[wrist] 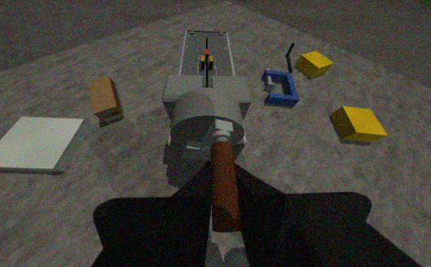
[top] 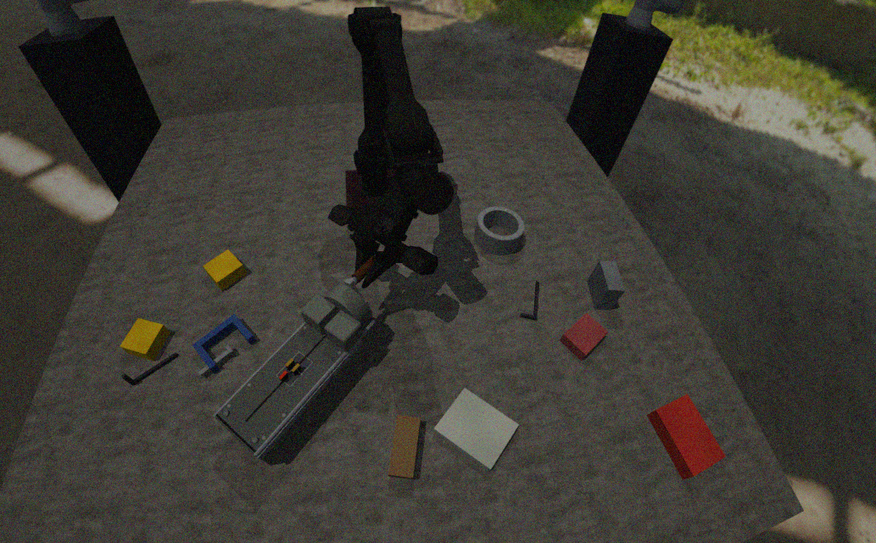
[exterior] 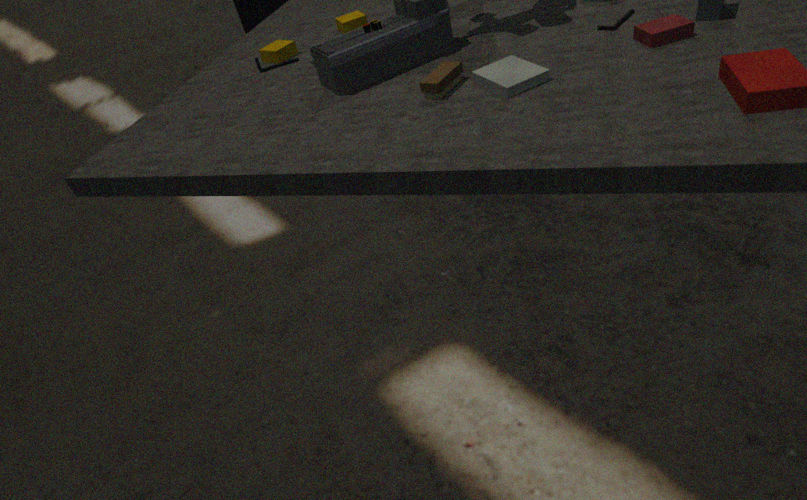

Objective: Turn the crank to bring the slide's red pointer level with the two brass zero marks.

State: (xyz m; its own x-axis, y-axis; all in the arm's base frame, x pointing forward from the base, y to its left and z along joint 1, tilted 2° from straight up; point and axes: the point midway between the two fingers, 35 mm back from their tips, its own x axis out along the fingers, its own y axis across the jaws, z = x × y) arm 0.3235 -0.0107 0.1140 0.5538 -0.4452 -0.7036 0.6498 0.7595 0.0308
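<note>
The grey machine [top: 245,398] [exterior: 381,58] [wrist: 222,46] is a long slotted box with a rounded crank housing [wrist: 192,104] at its near end in the wrist view. The slide's red pointer [top: 283,375] [wrist: 207,52] stands off the two brass zero marks [top: 293,365] [wrist: 211,62], a little beyond them on the side away from the crank. My gripper [top: 365,269] [wrist: 219,165] is shut on the brown crank handle [wrist: 224,167]. A pale crank joint [wrist: 223,126] joins the handle to the housing. The exterior view does not show the gripper.
A blue bracket [top: 215,335] [wrist: 283,100], a black hex key [top: 151,369] and two yellow blocks [top: 225,268] [top: 145,338] lie beside the machine. A brown block [top: 404,445], white slab [top: 476,428], grey ring [top: 500,246] and two red blocks [top: 583,335] [top: 687,434] lie on its other side.
</note>
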